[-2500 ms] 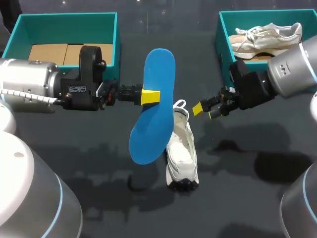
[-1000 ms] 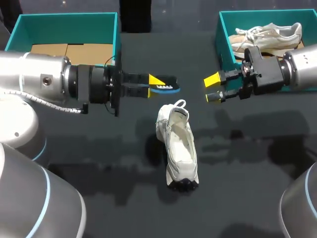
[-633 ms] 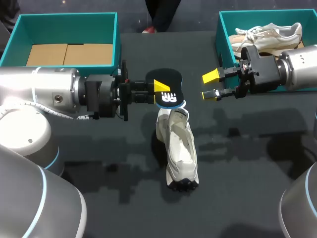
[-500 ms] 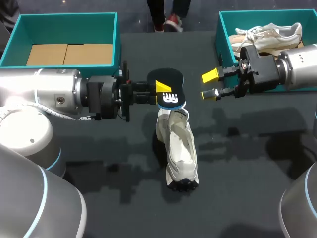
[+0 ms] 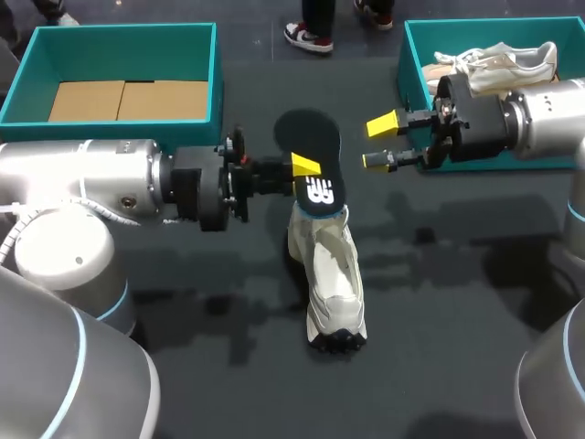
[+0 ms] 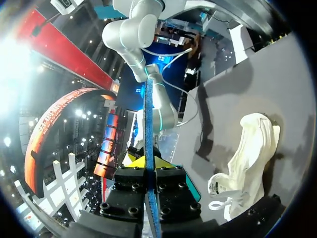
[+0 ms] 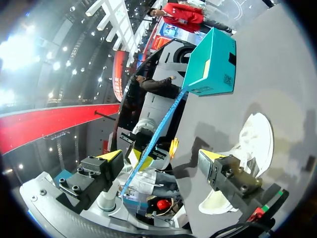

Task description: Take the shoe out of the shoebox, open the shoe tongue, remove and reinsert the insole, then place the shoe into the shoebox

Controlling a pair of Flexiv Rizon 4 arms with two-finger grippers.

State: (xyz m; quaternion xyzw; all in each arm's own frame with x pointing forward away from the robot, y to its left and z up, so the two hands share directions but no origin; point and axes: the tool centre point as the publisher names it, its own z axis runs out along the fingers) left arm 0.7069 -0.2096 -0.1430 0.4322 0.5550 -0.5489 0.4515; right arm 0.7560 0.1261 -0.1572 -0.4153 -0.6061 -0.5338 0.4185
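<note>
1. The left hand (image 5: pixel 303 167) is clamped on a thin insole (image 5: pixel 309 137), above the middle of the dark bench (image 5: pixel 457 302).
2. In the head view only the upper yellow fingertip shows. The lower one is hidden under the insole.
3. In the left wrist view the left hand (image 6: pixel 147 167) has the insole (image 6: pixel 148 124) edge-on, a thin blue line pinched between both fingers.
4. The insole's dark side with a white mark faces up. Its near end overlaps the heel opening of the shoe (image 5: pixel 331 274). Whether the two touch cannot be told.
5. The white shoe lies on the bench between the two boxes, heel loop towards the insole. In the left wrist view the shoe (image 6: pixel 249 163) lies beside the hand.
6. The right hand (image 5: pixel 379 144) is spread wide with nothing between its fingers, just beside the insole's far half.
7. From the right wrist, the right hand (image 7: pixel 161 159) frames the edge-on insole (image 7: pixel 153 141), with the shoe (image 7: pixel 250 148) ahead of it.
8. The right shoebox (image 5: pixel 408 55) is teal. The right arm covers part of it and of the second shoe (image 5: pixel 498 57) inside.
9. The left shoebox (image 5: pixel 216 64), also teal, holds flat cardboard (image 5: pixel 119 99).
</note>
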